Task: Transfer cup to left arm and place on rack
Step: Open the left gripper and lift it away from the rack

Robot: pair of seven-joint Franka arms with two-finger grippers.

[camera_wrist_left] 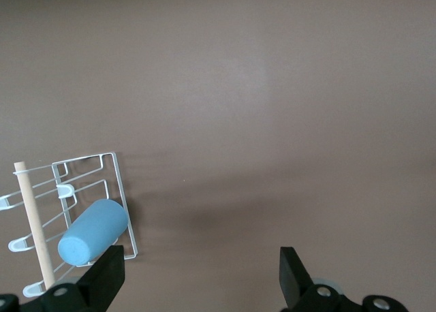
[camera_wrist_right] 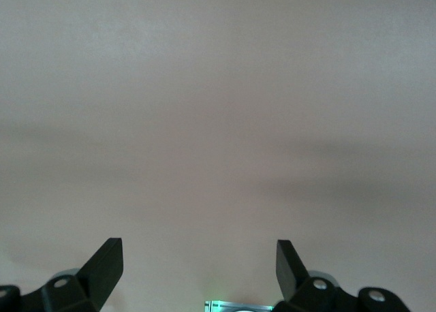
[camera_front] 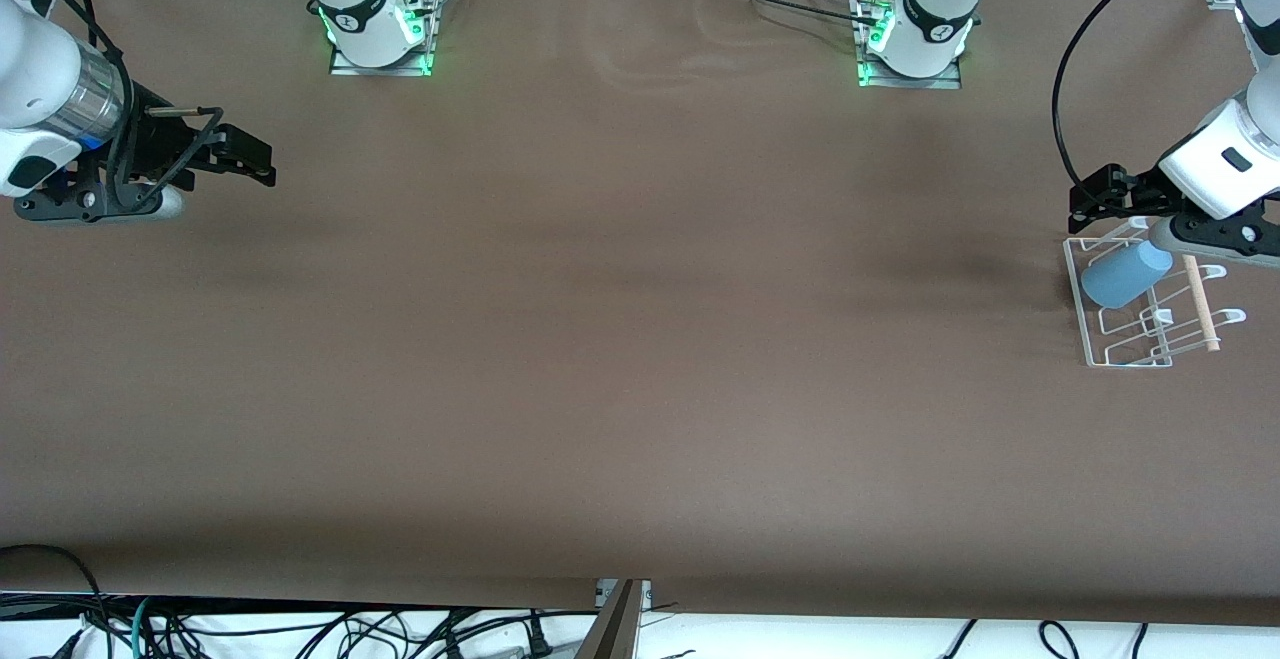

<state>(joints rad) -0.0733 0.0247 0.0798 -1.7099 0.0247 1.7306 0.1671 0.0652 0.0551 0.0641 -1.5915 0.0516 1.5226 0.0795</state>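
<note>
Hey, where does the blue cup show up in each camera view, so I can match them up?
Front view: the cup lies on its side on the rack, at the left arm's end of the table, just under the left gripper.
Left wrist view: the cup lies tilted on the rack, near that gripper's open fingers.
Right wrist view: not in it.
Shared landmark: the rack's wooden rod.

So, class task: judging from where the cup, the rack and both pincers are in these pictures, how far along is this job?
Done, it seems: the cup lies on its side on the rack, at the left arm's end of the table, so handover and placing look finished. In hand: nothing. The left pincer hangs open above the table beside the rack, holding nothing. The right pincer waits open at its own end. Left: perhaps only the left arm drawing back.
</note>
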